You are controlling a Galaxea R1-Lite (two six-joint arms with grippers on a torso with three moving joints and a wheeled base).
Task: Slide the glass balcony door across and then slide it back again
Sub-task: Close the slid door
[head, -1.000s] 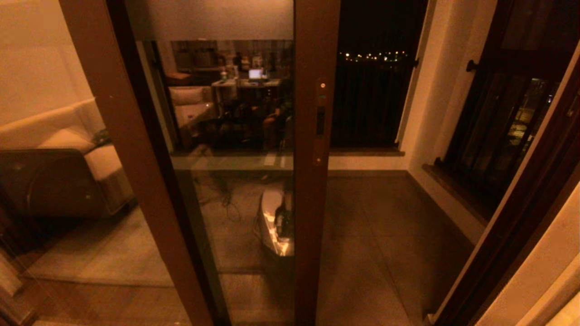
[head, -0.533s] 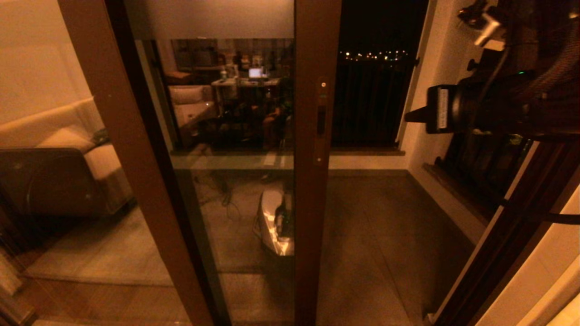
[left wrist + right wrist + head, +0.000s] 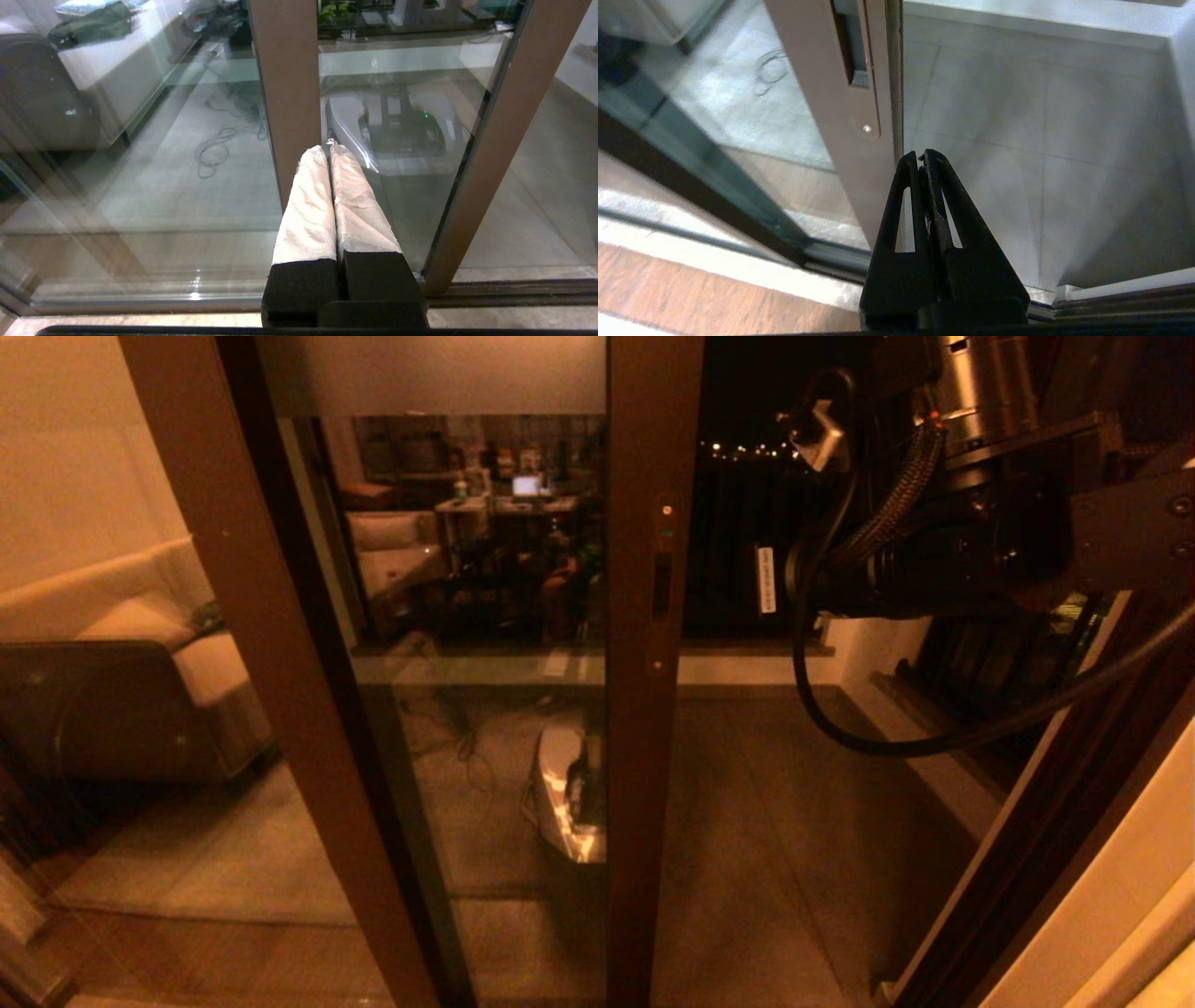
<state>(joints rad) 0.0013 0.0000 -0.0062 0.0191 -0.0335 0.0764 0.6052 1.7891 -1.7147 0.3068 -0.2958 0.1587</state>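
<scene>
At far left, behind a fixed glass panel (image 3: pixel 140 709), a sofa (image 3: pixel 112 616) shows, same as a second ago. My left tool (image 3: pixel 329 149) hangs low in front of the glass, its white-wrapped fingers (image 3: pixel 308 205) pressed together and holding nothing; the head view does not show it. Right of the panel stands the door (image 3: pixel 485 616), its glass mirroring a lit room. Its brown stile (image 3: pixel 649 756) runs down the middle of the head view, with the lock plate (image 3: pixel 662 586) set into it, and it has not shifted across the earlier frames. Beyond the stile the doorway is open onto the tiled balcony floor (image 3: pixel 775 821). My right arm (image 3: pixel 980 532) is the change: absent a second ago, at the right edge half a second ago, it now reaches from upper right towards the stile, cable (image 3: pixel 896 742) looping below. In the wrist view my right tool (image 3: pixel 921 156) has its black fingers (image 3: pixel 901 205) pressed together, empty, their tips just beside the stile's edge below the lock plate; I cannot tell whether they touch it.
</scene>
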